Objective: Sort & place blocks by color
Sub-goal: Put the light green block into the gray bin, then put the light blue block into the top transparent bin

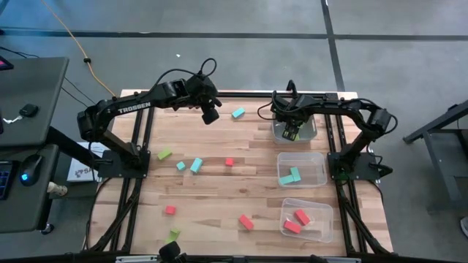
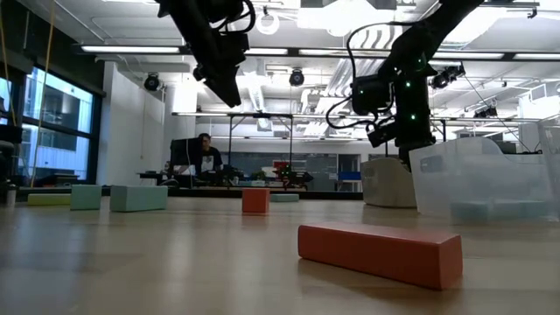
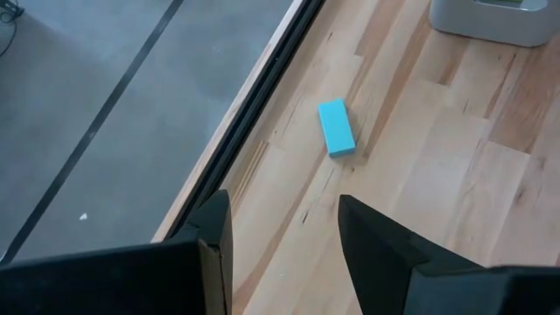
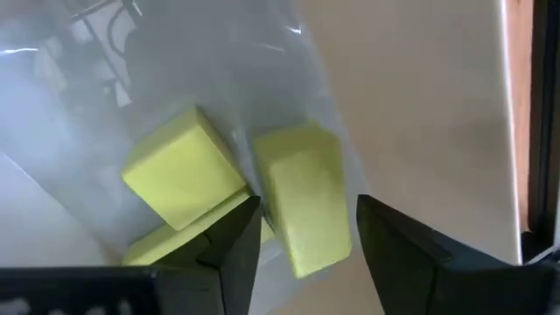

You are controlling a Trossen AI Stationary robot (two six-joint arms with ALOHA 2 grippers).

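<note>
Hovering over the far bin (image 1: 311, 134), the right gripper (image 4: 302, 241) is standing with fingers parted and gripping nothing, lime green blocks (image 4: 302, 206) lying inside below it. The left gripper (image 3: 284, 236) is hanging open and empty near a light blue block (image 3: 336, 128) left of that bin.

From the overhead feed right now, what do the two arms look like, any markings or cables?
Both arms are dark, jointed tubes. The left arm carries white TROSSEN lettering, with a black cable looping above its wrist. The right arm has black cables bunched over its wrist and small green lights.
</note>
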